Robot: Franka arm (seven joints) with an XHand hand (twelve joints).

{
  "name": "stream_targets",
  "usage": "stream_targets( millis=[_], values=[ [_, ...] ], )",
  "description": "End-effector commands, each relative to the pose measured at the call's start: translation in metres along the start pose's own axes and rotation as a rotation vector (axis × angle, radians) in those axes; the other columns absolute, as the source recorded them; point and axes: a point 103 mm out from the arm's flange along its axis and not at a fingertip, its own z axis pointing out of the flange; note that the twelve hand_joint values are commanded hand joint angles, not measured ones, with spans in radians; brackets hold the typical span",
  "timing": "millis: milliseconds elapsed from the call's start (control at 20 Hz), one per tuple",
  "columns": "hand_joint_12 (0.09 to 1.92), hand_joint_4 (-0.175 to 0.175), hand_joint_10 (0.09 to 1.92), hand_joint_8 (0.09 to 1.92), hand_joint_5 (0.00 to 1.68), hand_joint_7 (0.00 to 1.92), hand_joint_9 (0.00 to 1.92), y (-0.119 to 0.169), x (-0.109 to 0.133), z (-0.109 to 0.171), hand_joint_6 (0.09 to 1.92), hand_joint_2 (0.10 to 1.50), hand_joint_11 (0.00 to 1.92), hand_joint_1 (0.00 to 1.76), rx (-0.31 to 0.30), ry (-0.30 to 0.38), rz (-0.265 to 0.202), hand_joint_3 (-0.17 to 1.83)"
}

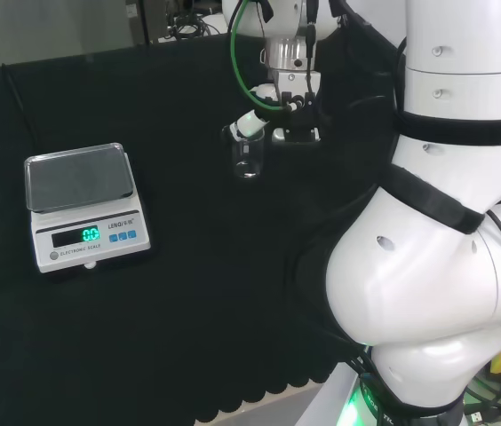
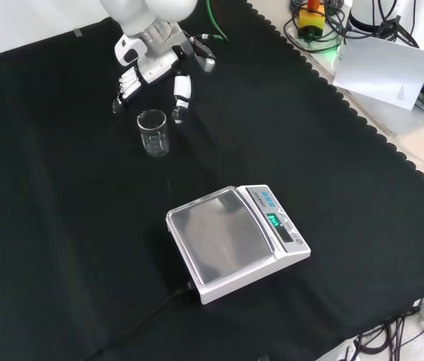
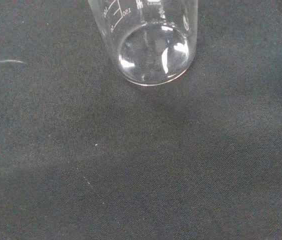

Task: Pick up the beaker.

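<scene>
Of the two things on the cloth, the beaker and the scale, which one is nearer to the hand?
The beaker. It stands upright just below the hand in the front view, between its fingers, while the scale sits well apart, lower in that view.

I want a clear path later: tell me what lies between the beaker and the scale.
Nothing: in the front view, bare black cloth runs from the beaker to the scale.
</scene>
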Motion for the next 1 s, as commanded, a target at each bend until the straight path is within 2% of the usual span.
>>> stream_targets(
  millis=[50, 750, 900, 1000],
  values=[
    [1.12, 0.021, 0.82, 0.43, 0.02, 0.0, 0.03, 0.014, 0.003, 0.01, 0.09, 0.71, 0.0, 0.46, 0.019, -0.004, 0.001, 0.19],
    [1.09, 0.024, 0.82, 0.38, 0.01, 0.0, 0.01, 0.045, -0.001, 0.044, 0.09, 0.71, 0.0, 0.46, 0.063, -0.017, 0.016, 0.17],
    [1.13, 0.022, 0.82, 0.46, 0.08, 0.01, 0.06, 0.045, -0.001, 0.046, 0.09, 0.74, 0.0, 0.54, 0.021, -0.015, 0.017, 0.18],
    [1.33, 0.025, 0.8, 0.59, 0.2, 0.09, 0.24, 0.043, -0.001, 0.045, 0.09, 0.76, 0.0, 0.64, -0.018, -0.014, 0.012, 0.23]
  ],
)
